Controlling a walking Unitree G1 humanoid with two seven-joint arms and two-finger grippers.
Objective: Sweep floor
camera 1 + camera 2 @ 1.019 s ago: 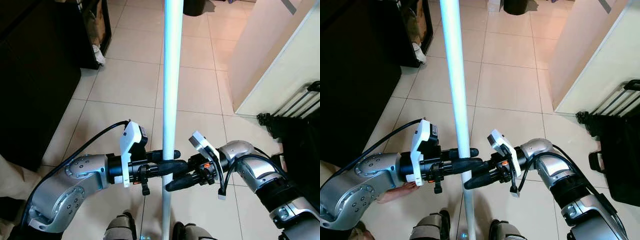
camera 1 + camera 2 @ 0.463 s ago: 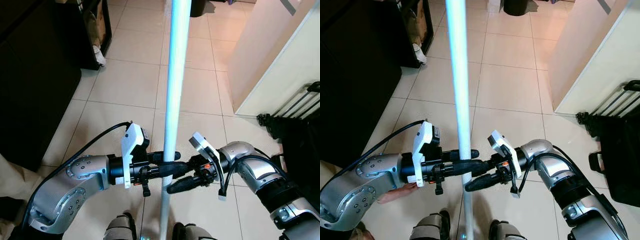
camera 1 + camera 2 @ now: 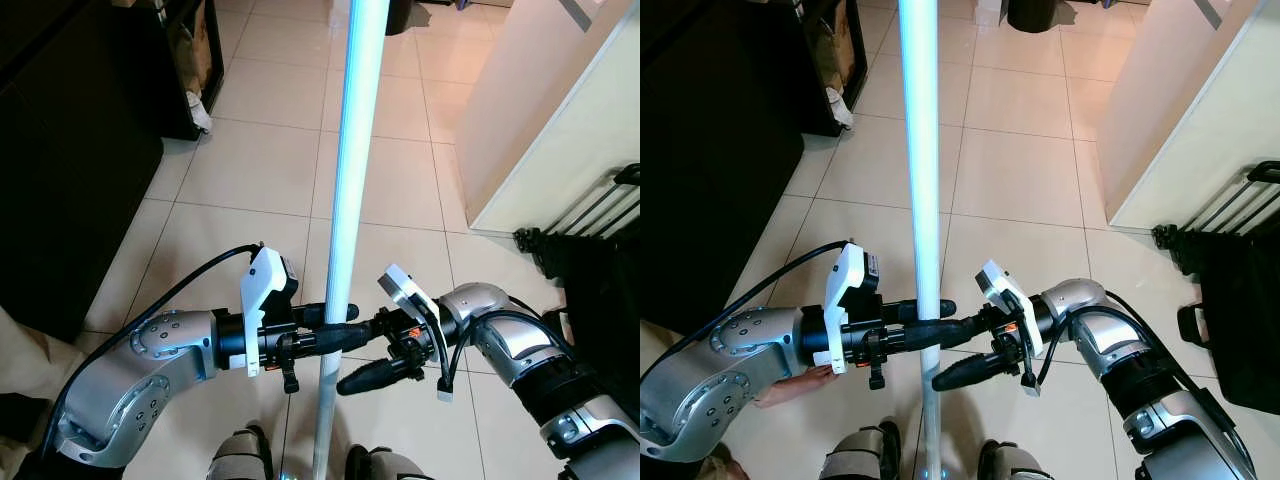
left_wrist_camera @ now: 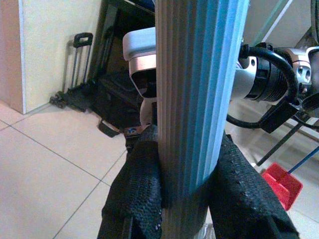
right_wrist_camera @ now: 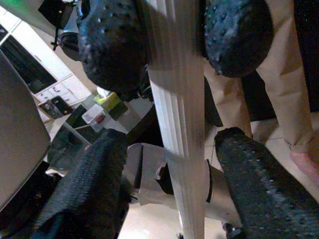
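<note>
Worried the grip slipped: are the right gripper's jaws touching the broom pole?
Apart. In the right wrist view the right gripper stands open, with floor showing between each finger and the broom pole.

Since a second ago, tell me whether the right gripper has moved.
Yes. The right gripper has opened: its lower finger has swung down off the broom pole, away from the left gripper, which stays clamped on it over the same floor tiles.

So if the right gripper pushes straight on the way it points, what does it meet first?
The pole sits between its open fingers, so probably the left gripper clamped on that pole just beyond.
</note>
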